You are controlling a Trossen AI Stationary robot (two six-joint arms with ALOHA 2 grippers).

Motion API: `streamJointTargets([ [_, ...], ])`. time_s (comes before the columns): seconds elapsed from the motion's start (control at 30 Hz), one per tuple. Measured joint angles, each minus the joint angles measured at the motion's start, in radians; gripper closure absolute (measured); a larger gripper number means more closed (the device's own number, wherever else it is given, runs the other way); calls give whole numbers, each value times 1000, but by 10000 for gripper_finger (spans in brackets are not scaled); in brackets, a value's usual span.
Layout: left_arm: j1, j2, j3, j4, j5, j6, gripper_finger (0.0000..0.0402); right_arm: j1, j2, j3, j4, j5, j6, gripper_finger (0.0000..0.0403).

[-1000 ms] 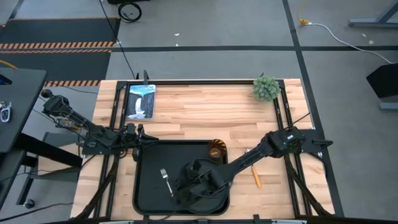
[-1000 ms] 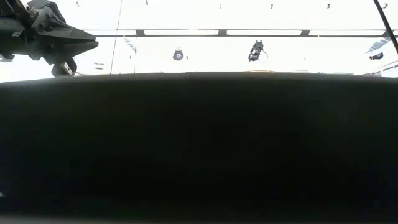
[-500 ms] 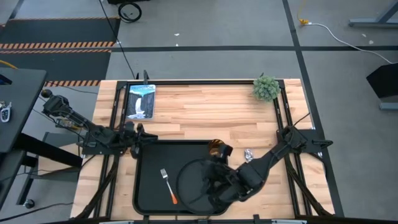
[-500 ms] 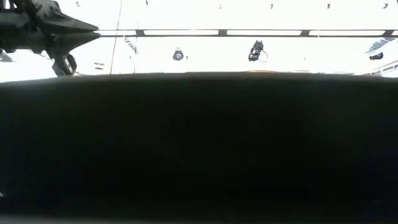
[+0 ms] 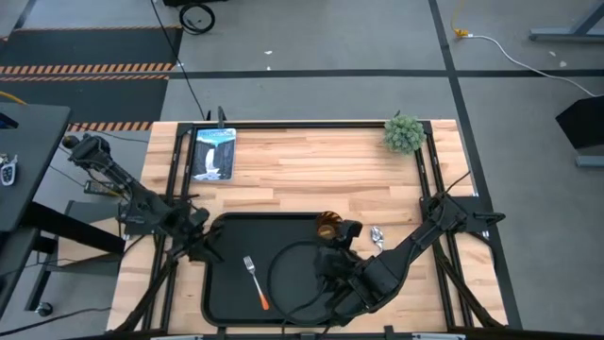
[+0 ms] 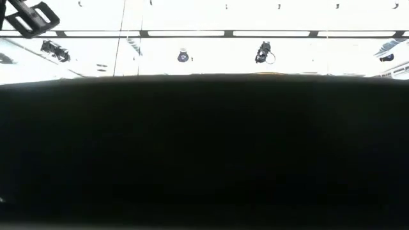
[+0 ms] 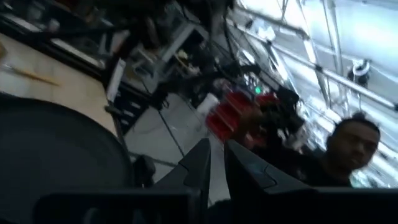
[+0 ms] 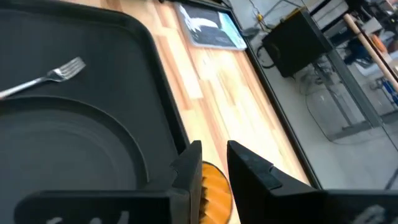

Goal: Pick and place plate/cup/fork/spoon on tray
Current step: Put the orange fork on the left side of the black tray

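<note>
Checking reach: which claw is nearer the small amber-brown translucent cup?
Right. The right claw hovers just beside the cup at the tray's far rim; the left claw sits across at the tray's left edge.

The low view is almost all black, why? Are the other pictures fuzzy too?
Low view: something dark fills it right up close; the bright ceiling and part of a dark gripper show above. Left wrist view: smeared and blurry. Right wrist view: sharp, the fork on the tray is clear. High view: evenly lit.

Fork (image 5: 253, 280) and plate (image 5: 297, 274) on tray (image 5: 226, 283); spoon (image 5: 377, 234) right of it.
</note>
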Motion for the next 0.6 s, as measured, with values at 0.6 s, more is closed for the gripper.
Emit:
streamJointTargets([
  [0.6, -138, 246, 350, -939, -40, -311, 363, 9, 0, 0, 13, -44, 105, 321],
])
